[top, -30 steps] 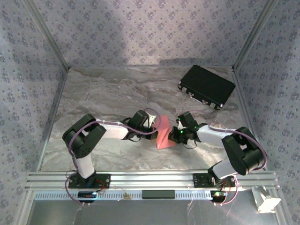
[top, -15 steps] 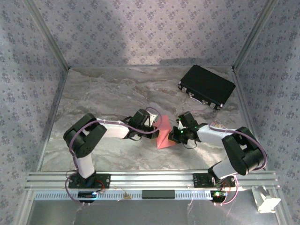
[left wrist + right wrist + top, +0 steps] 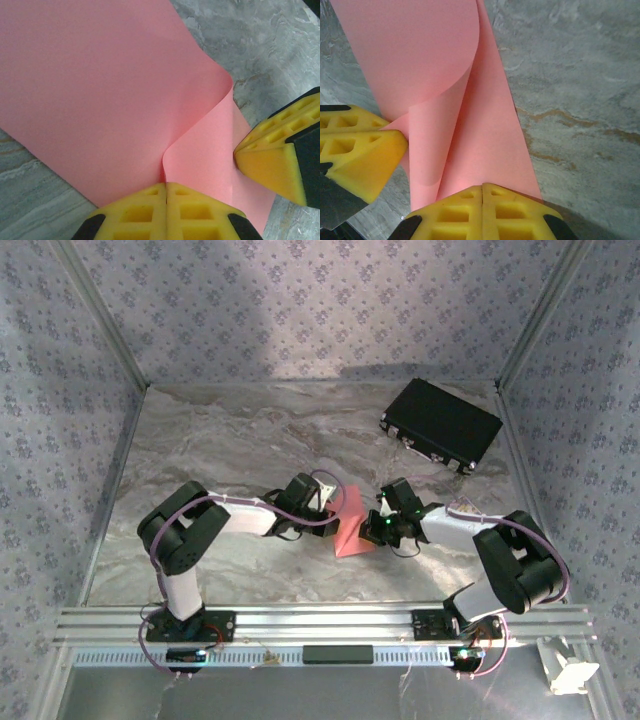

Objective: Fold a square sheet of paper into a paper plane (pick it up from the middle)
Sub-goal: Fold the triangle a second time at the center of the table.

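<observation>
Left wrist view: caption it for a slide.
Left gripper and right gripper both shut on the curled pink paper over a marble table.

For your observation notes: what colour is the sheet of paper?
The sheet of paper is plain salmon pink, clearest in the left wrist view.

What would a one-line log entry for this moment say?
stage: folding | left gripper: shut on square sheet of paper | right gripper: shut on same sheet | sheet: curled over, not creased flat
</observation>
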`<action>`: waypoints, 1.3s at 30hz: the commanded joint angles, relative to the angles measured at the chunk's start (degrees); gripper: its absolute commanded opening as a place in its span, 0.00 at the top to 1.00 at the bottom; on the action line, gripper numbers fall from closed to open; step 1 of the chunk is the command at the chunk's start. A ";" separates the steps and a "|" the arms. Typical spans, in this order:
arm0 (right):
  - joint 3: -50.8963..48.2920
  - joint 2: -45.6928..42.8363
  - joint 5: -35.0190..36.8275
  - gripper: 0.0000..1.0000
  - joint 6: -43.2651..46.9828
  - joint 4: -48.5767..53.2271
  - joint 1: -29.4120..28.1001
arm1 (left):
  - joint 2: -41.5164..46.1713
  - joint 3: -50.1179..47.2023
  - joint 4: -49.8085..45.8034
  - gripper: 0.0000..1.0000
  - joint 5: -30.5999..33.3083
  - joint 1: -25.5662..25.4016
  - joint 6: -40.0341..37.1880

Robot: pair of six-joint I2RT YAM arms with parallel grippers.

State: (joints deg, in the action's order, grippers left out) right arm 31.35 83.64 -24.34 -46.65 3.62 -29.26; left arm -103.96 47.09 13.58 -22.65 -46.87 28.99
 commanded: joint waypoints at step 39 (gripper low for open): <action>-1.76 0.12 1.75 0.94 0.73 2.61 0.52 | -0.09 0.75 -1.05 0.97 0.27 0.31 -1.24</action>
State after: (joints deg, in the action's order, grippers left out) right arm 30.98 83.55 -24.67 -46.65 3.01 -29.10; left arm -103.24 46.52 13.61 -21.85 -46.87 28.97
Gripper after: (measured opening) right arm 0.061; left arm 0.047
